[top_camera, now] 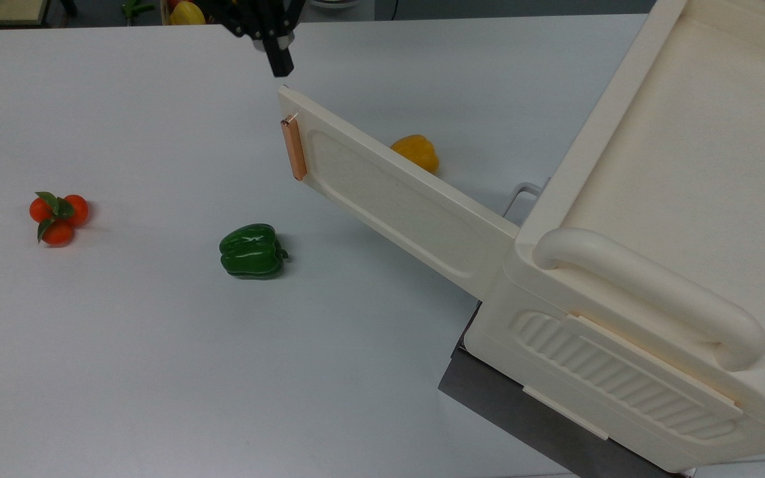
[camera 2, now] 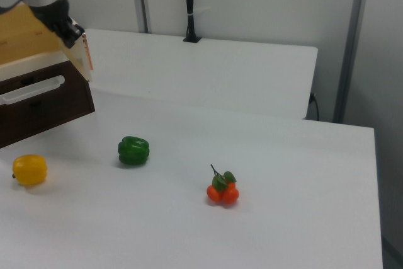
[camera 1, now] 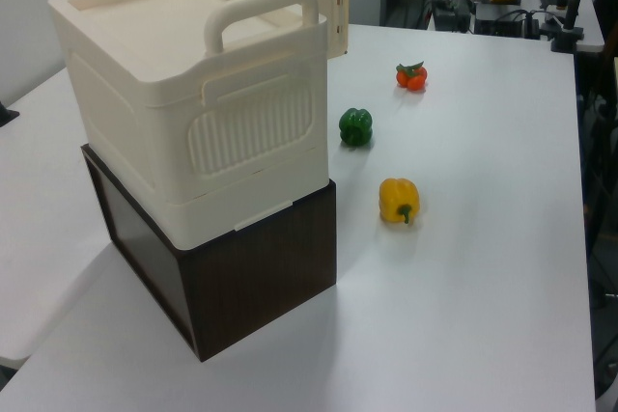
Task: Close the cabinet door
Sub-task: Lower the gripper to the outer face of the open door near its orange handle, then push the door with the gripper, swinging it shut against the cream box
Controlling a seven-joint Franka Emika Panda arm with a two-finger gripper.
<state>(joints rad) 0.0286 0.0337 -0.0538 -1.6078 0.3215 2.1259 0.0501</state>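
- Top view: the cabinet door stands swung wide open from the cream cabinet, its copper handle at the free end. The gripper hangs just past that free end, near the top edge of the door. I judge the step in hand to be the approach. To do it well, bring the fingertip onto the door's outer face near the handle, far from the hinge, and push in an arc. The jaws look closed to 1 dark tip, holding nothing and seemingly apart from the door. A green pepper and a yellow pepper lie on the bench.
- Left view: the door juts out behind the cabinet.
- Right view: the gripper sits right at the door's end; contact cannot be told.
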